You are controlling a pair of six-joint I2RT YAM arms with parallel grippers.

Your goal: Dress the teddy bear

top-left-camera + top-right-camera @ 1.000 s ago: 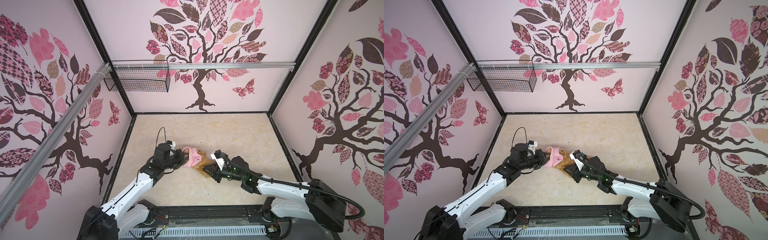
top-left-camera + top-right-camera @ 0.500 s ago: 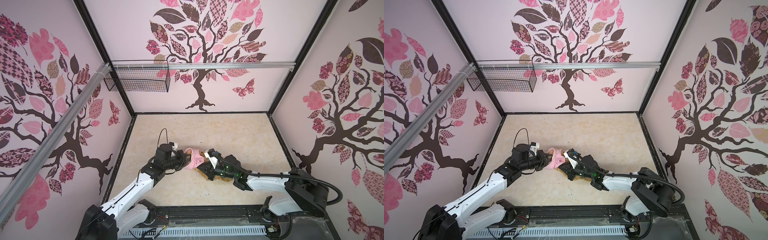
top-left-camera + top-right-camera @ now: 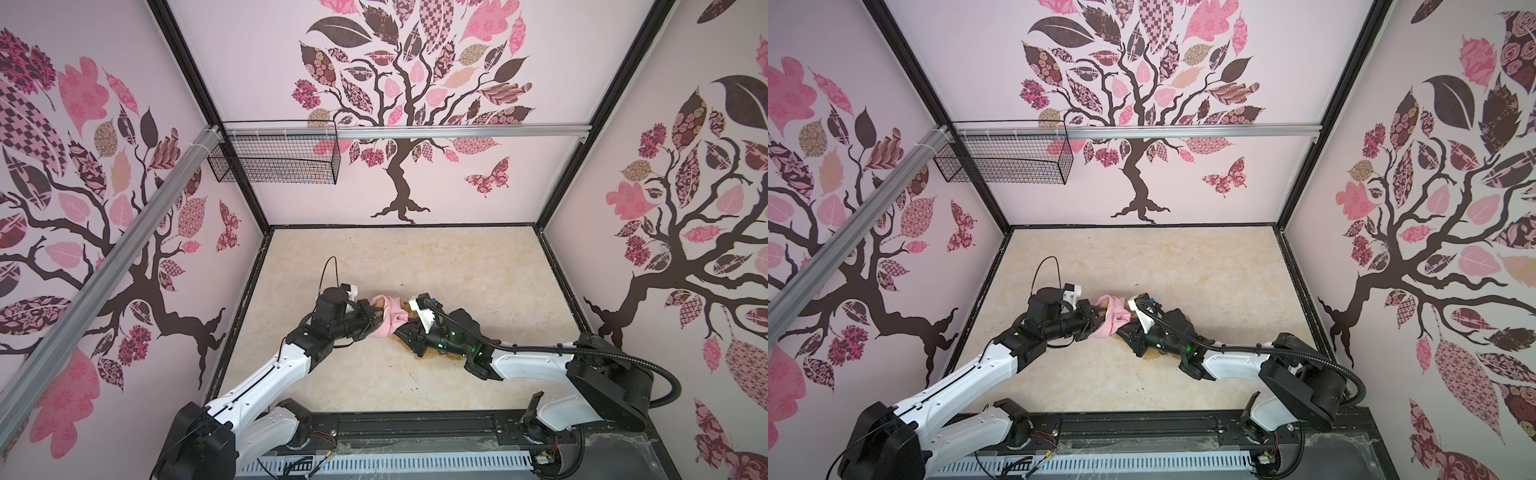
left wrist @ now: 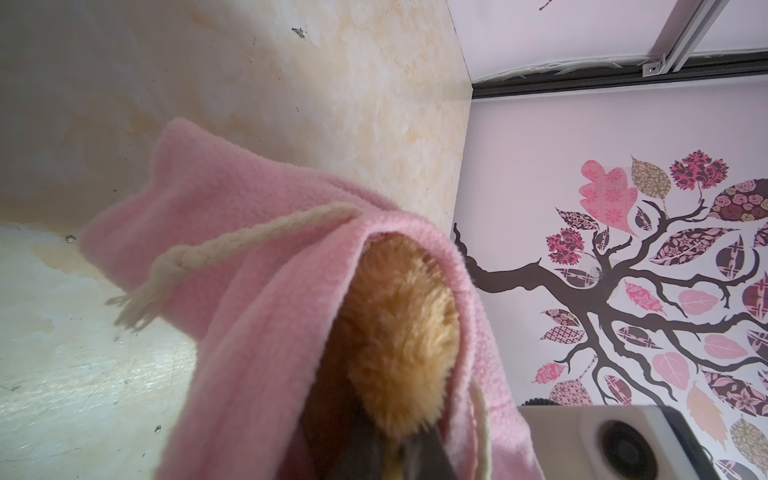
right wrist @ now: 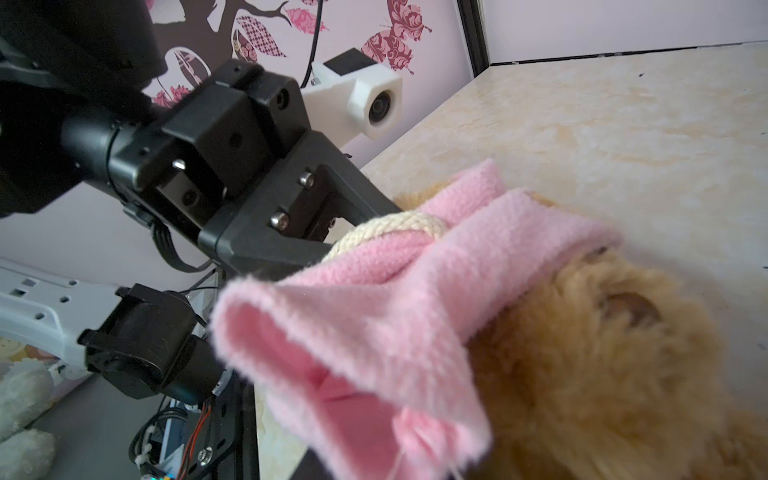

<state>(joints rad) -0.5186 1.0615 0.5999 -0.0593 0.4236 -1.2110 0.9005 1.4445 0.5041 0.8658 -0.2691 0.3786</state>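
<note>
Nearest to us, on the near side of the teddy bear [image 5: 602,374], the black base rail [image 3: 415,428] carries both white arms, which reach inward and meet over the toy. The left gripper [image 3: 371,319] comes in from the bear's left as seen in both top views. In the left wrist view its dark fingers [image 4: 424,453] are pressed together on a tuft of golden fur, inside the opening of the pink fleece garment [image 3: 390,316]. The right gripper [image 3: 402,332] comes in from the other side and sits against the garment's lower edge, above the bear's body. We cannot tell whether its jaws are apart or together, since the fleece and the wrist hide them. The bear lies on the marbled table [image 3: 415,257], near its middle and slightly towards the front, with the garment bunched over its head end and shaggy fur showing below. A cream cord [image 4: 249,245] with a frayed end lies across the fleece. Beyond the bear the table runs back to the far wall. There, above and to the left of the bear, a black wire basket [image 3: 274,162] hangs from an aluminium bar.
</note>
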